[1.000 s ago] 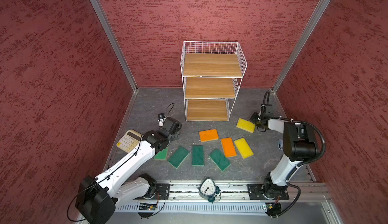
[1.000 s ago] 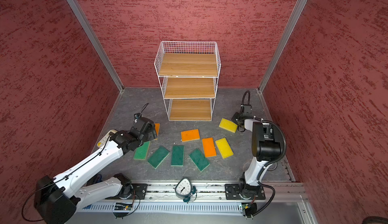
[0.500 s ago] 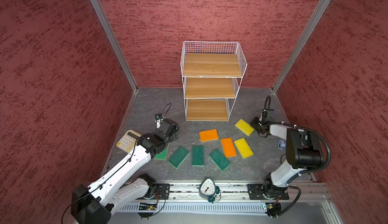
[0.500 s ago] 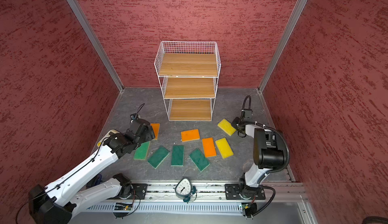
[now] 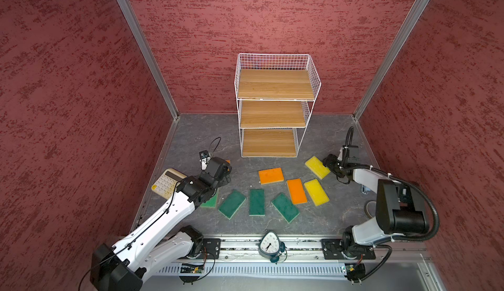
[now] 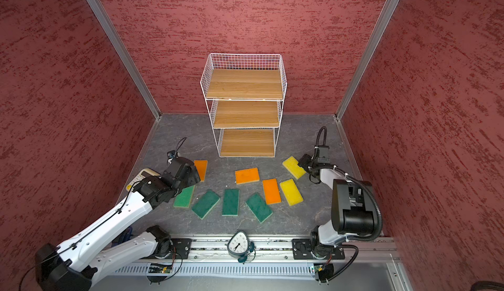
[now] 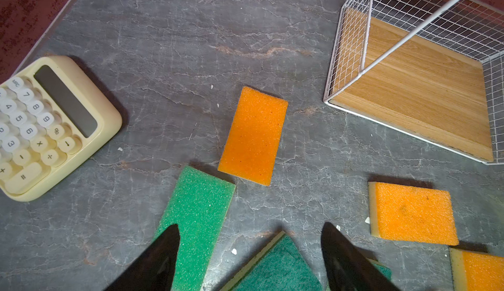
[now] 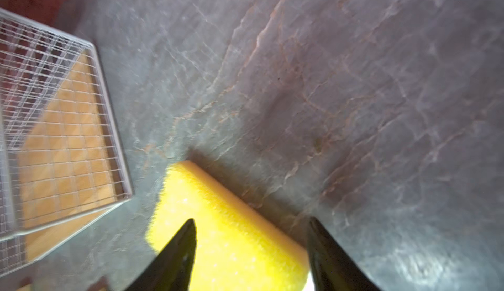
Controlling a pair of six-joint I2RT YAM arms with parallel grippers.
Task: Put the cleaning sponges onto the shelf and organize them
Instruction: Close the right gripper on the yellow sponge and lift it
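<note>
- While all nine sponges lie flat on the grey counter, the shelf stands at the middle of its far edge, against the back wall.
- The left gripper hovers near the counter's left edge, with its fingers spread wide and holding nothing. In the left wrist view one fingertip overlaps the pale green sponge, and a corner of the left dark green sponge shows between the tips.
- Just beyond those tips lies the left orange sponge, apart from the shelf's lowest board.
- The right gripper sits low near the right edge with its fingers parted. One finger is over the top face of the far yellow sponge and the other is just beside its long side. The blurred wrist view does not show whether either finger touches it.
- Toward the near edge, the middle dark green sponge and the right dark green sponge continue the green row.
- Between that row and the shelf lie the middle orange sponge and the right orange sponge. The near yellow sponge lies just beside the right orange one.
- A cream calculator rests at the left edge beside the left arm, and a clock sits on the rail along the near edge.
</note>
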